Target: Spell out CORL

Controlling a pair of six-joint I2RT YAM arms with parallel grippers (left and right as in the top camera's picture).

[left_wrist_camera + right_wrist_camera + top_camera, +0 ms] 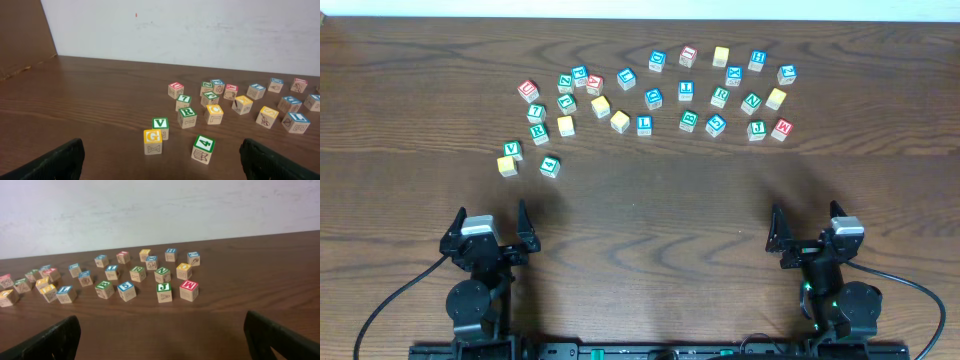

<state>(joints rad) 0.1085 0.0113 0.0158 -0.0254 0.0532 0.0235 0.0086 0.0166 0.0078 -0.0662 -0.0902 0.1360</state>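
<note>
The alphabet cubes lie in a scattered band across the far half of the table. The green R cube (538, 132) (187, 115) sits at the left of the band, with a yellow C cube (566, 126) (214, 111) right beside it. Two more yellow-topped cubes (601, 106) (620, 121) lie further right; their letters are unreadable. The blue L cube (644, 125) (296, 120) follows them. My left gripper (490, 224) (161, 161) and right gripper (807, 226) (162, 337) rest open and empty near the front edge, well short of the cubes.
A yellow G cube (152, 137), a green V cube (160, 125) and a green 4 cube (204, 146) are nearest my left gripper. A green J cube (164, 292) and a red W cube (189, 290) are nearest my right gripper. A white wall stands behind the table.
</note>
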